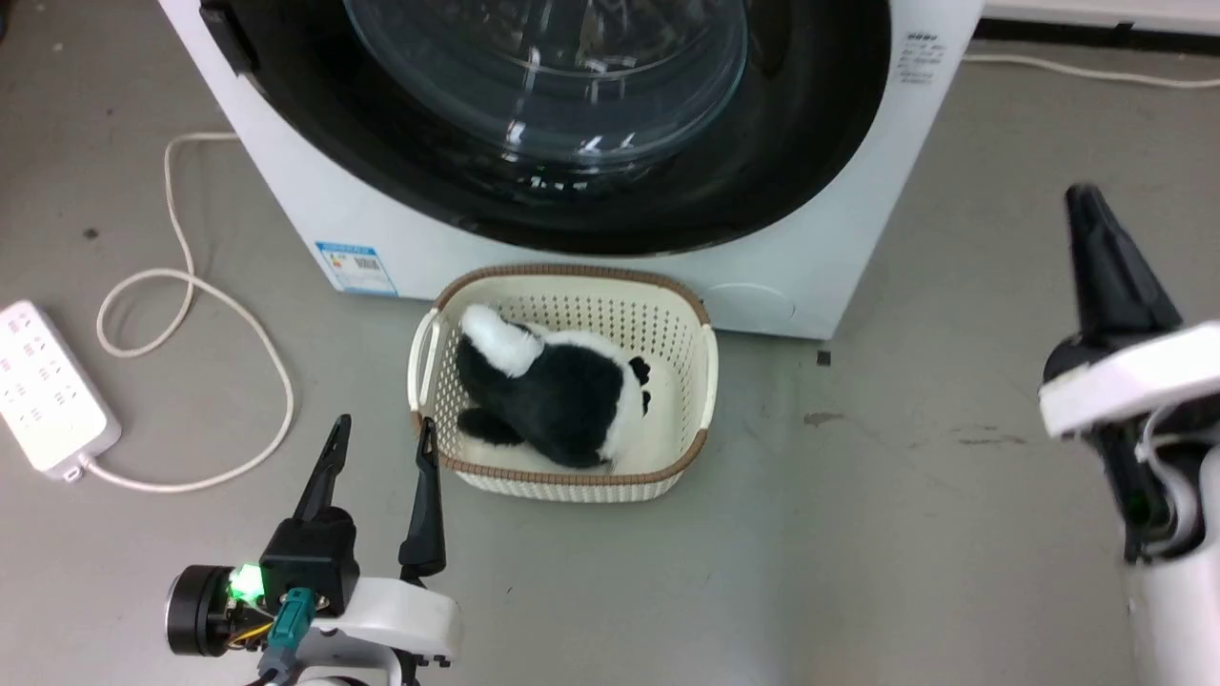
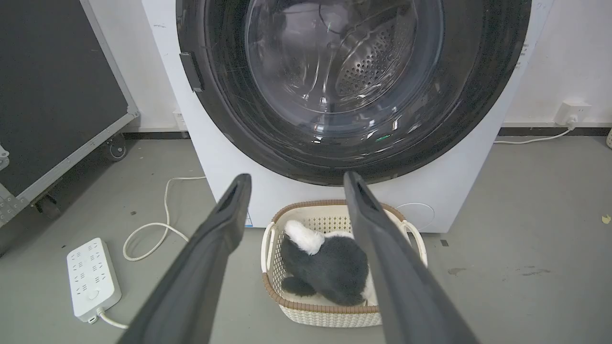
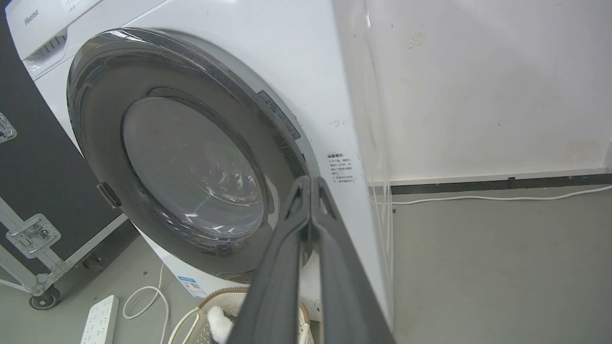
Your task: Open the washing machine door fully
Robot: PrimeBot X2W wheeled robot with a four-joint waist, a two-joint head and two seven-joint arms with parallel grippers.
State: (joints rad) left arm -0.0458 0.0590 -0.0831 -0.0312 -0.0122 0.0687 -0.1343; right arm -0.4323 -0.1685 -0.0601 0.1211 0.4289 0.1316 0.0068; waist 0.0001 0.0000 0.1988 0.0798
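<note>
**Door shut against the machine, both claws empty**

The washing machine (image 1: pixel 286 181) stands on the grey floor (image 1: pixel 905 524) at its far edge, back to the white wall. The washing machine door (image 1: pixel 553 86) lies flat against the machine's front, its black rim ringing the clear glass bowl; the left wrist view shows the steel drum through the glass.

The left claw (image 1: pixel 384 422) hangs over the floor with its two fingers spread well apart and nothing between them. Its tips are just beside the near left corner of a cream basket (image 1: pixel 562 276). The basket sits on the floor just in front of the machine and holds a black-and-white plush toy (image 1: pixel 562 391).

The right claw (image 1: pixel 1087 205) is raised over the floor off the machine's right front corner, apart from the door. In the right wrist view its fingers are pressed together at the tips, gripping nothing.

A white power strip (image 1: pixel 43 391) lies towards the floor's left edge, its cord (image 1: pixel 191 286) looping towards the machine.
</note>
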